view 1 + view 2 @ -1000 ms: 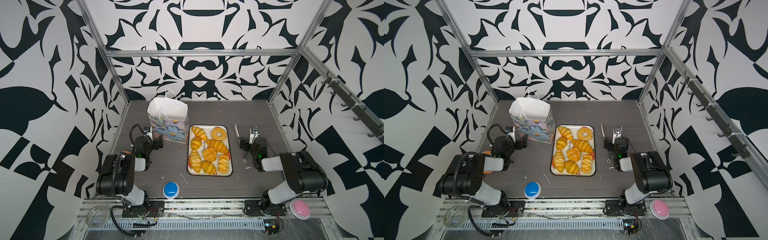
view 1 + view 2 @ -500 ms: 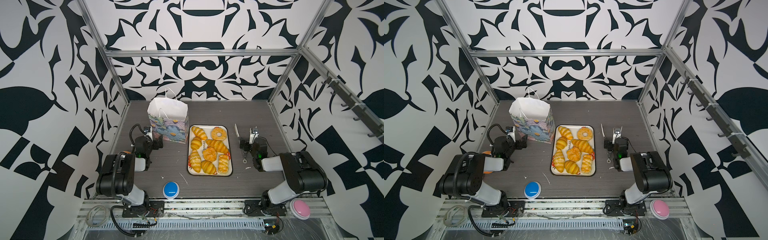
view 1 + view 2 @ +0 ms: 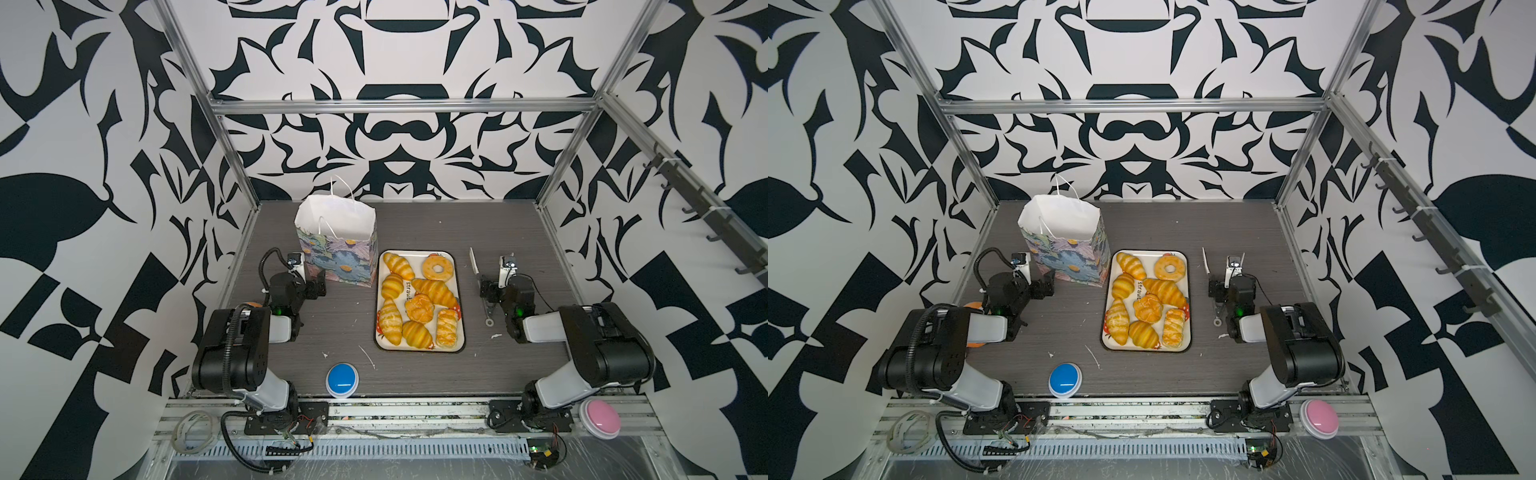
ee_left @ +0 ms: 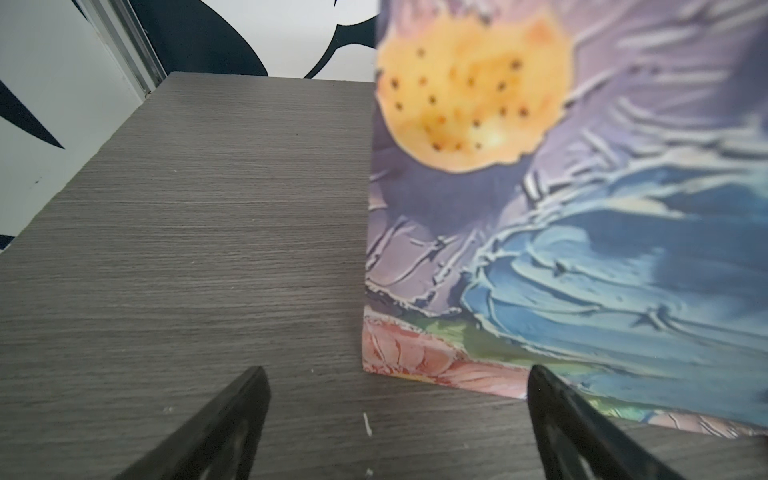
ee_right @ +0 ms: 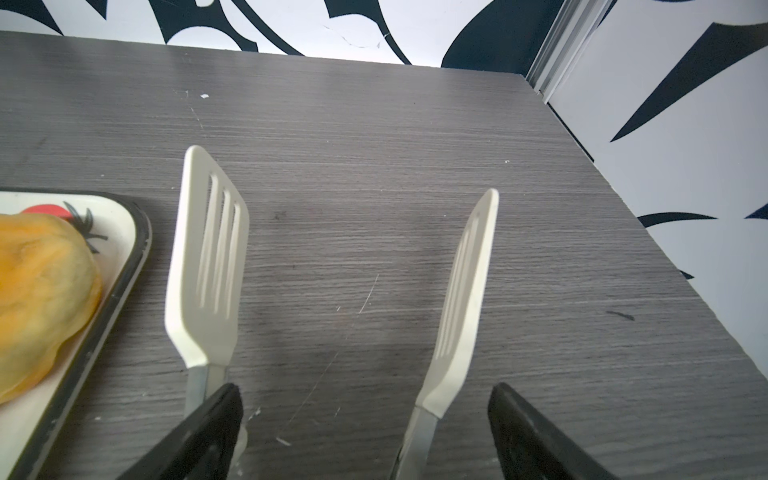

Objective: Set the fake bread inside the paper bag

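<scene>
Fake bread [image 3: 419, 307] all on the tray [image 3: 415, 257], paper bag [image 3: 338, 266] close by

All eight pieces of the fake bread lie on the white tray on the gray bench [image 3: 415, 224]. The tray is between the two pairs of fingers, closer to the right fingers [image 3: 490, 289] than to the left fingers [image 3: 318, 286]. On it are five croissants [image 3: 434, 291], a ring doughnut [image 3: 436, 268], a round bun [image 3: 1147, 308] and a plaited pastry [image 3: 446, 332].

The paper bag stands upright with its mouth open, just ahead of the left fingers. These fingers are spread wide and hold nothing. In the left wrist view their two black tips [image 4: 237, 415] hang low over the bench. The bag's bottom corner sits right in front of the gap between them.

The right fingers are spread wide too. White tongs [image 5: 208, 257] poke out in front of them, standing on edge. The doughnut is the piece nearest the tongs' white ends. The two metal arms of the tongs run back between the fingers. In the right wrist view one arm slips behind one black finger [image 5: 199, 436], and the other arm has a gap next to its finger. The fingers are around the tongs but not squeezing them. One piece of the bread and the dark rim of the tray show just beside the tongs, on the side toward the left fingers.
</scene>
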`<state>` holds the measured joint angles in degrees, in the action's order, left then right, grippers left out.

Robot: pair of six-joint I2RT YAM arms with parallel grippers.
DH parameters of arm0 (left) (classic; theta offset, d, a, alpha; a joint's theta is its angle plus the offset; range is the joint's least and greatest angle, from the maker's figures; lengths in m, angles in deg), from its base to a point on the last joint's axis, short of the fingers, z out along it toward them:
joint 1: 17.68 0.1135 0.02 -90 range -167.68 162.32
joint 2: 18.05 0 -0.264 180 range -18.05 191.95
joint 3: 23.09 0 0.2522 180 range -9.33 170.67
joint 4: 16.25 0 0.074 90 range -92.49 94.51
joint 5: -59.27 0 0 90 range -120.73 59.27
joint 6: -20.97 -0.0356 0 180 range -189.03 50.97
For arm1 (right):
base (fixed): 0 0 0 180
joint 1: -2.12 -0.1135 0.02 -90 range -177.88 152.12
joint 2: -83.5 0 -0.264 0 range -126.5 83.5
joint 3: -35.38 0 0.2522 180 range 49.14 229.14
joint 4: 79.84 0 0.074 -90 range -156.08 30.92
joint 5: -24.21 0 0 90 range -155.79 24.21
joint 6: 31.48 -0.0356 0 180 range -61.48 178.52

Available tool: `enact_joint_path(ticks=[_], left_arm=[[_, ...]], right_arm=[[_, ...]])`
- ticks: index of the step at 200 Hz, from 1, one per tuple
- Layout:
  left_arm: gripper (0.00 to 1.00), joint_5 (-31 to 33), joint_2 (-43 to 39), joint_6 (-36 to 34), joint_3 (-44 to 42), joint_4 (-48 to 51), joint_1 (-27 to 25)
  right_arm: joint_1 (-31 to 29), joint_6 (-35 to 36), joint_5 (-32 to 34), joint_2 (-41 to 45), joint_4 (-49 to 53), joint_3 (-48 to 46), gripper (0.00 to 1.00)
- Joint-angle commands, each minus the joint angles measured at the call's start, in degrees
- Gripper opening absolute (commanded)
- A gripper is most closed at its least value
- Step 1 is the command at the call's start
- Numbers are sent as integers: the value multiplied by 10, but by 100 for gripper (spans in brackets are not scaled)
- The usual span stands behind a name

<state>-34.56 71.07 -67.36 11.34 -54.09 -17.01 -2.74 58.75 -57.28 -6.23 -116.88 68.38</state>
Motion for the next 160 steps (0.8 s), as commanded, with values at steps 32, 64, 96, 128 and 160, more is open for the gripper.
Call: enact_joint_path(ticks=[32,64,96,128,160], left_arm=[[99,49,-11,16,-35,-77,-5],[99,108,-69,28,-74,-100,-11],[99,194,-181,-5,-90,-54,-66],[99,255,-337,28,-22,206,-109],[99,264,-431,144,42,410,-110]], right_arm=[[-4,-8,19,17,-22,4,96],[-28,-8,109,81,21,-1,96],[-60,-72,258,178,201,46,97],[-60,-260,355,222,555,212,99],[-60,-373,314,189,849,391,99]])
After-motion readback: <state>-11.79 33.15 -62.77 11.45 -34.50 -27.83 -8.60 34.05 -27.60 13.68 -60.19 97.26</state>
